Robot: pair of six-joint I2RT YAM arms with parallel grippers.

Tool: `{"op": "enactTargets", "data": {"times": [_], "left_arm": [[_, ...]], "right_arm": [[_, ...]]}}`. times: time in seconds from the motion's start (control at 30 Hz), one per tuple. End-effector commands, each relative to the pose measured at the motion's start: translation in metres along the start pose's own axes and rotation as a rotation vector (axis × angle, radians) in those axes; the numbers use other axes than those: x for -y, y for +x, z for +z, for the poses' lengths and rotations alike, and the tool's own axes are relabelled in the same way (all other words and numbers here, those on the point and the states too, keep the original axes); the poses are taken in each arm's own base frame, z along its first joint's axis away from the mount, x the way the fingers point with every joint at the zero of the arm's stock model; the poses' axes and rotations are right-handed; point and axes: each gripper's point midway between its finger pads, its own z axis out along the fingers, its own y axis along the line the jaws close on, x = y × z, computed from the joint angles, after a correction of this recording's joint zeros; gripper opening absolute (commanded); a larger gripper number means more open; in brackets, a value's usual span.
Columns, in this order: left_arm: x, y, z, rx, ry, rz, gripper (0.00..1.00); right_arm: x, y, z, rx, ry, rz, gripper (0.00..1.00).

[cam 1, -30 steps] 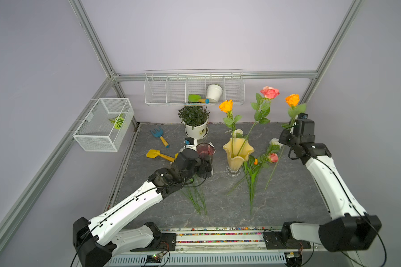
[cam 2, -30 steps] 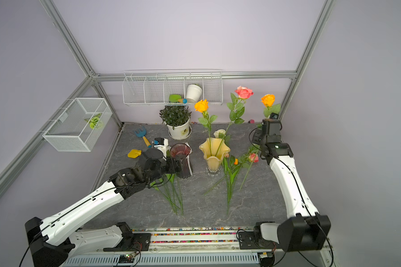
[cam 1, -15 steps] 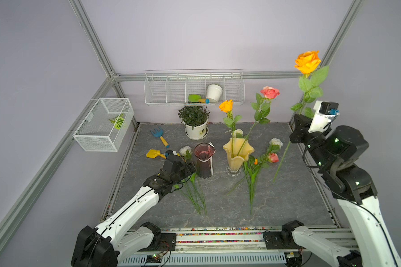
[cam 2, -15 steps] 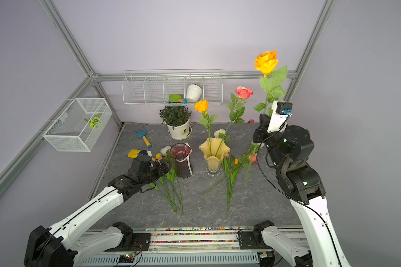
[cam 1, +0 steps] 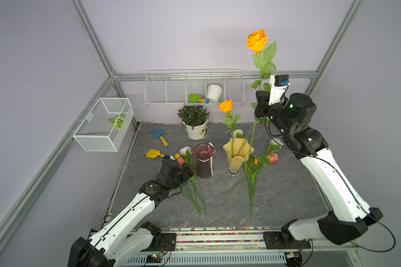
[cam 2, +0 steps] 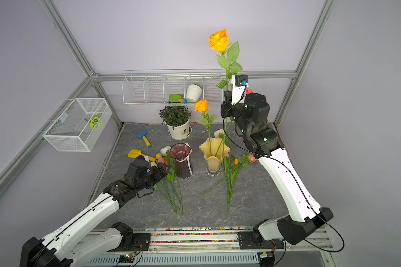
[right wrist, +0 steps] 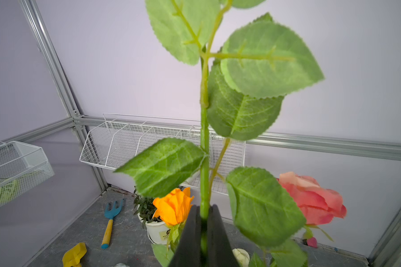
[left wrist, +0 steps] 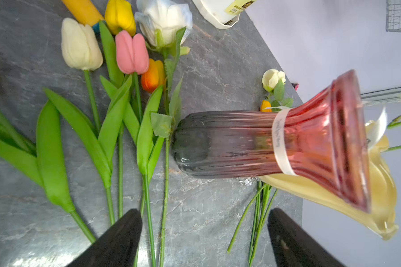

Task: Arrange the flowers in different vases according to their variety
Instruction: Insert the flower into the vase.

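My right gripper (right wrist: 204,210) is shut on the green stem of an orange rose (cam 1: 257,42) and holds it upright, high above the table behind the pale yellow vase (cam 1: 237,154). Another orange rose (cam 1: 226,106) and a pink rose (right wrist: 310,198) stand in that vase. The dark purple vase (cam 1: 204,159) holds nothing. My left gripper (left wrist: 204,210) is open and low over the table, left of the purple vase, over the stems of several tulips (left wrist: 132,52) and a white rose (left wrist: 163,20). More flowers (cam 1: 273,158) lie right of the yellow vase.
A potted plant (cam 1: 195,120) stands at the back. A blue rake (cam 1: 159,136) and a yellow shovel (cam 1: 153,153) lie at the left. A wire shelf (cam 1: 167,92) with a white pot (cam 1: 214,92) hangs on the back wall, a wire basket (cam 1: 104,124) on the left.
My right arm has risen and carried the orange rose high, then leftward. My left gripper has drawn back from the purple vase to the tulip stems.
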Motion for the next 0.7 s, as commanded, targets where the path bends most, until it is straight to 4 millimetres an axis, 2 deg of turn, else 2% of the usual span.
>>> {"op": "enactTargets", "data": {"times": [0.0,0.2,0.3,0.43,0.47,0.53,0.57,0.67], "left_arm": [[-0.015,0.011,-0.005,-0.027,-0.028,-0.054,0.90],[-0.030,0.020,-0.010,-0.033,-0.041,-0.081,0.90],[-0.036,0.024,-0.010,-0.039,-0.051,-0.109,0.90],[-0.046,0.029,-0.006,-0.052,-0.091,-0.130,0.90],[-0.049,0.030,-0.005,-0.056,-0.105,-0.135,0.89],[-0.054,0.033,-0.001,-0.068,-0.133,-0.142,0.89],[-0.056,0.034,0.001,-0.073,-0.144,-0.147,0.89],[-0.060,0.036,0.007,-0.086,-0.166,-0.156,0.88]], "right_arm": [[-0.003,-0.023,0.007,0.096,-0.002,0.000,0.00],[-0.008,0.019,0.036,0.032,-0.013,0.010,0.00],[-0.010,0.048,0.040,-0.008,-0.021,0.018,0.00],[-0.009,0.086,0.032,-0.058,-0.022,0.024,0.01],[-0.011,0.095,0.029,-0.067,-0.031,0.025,0.06],[-0.012,0.113,0.023,-0.091,-0.041,0.031,0.26],[-0.011,0.120,0.021,-0.106,-0.042,0.033,0.33],[-0.012,0.136,0.013,-0.166,-0.048,0.036,0.47]]}}
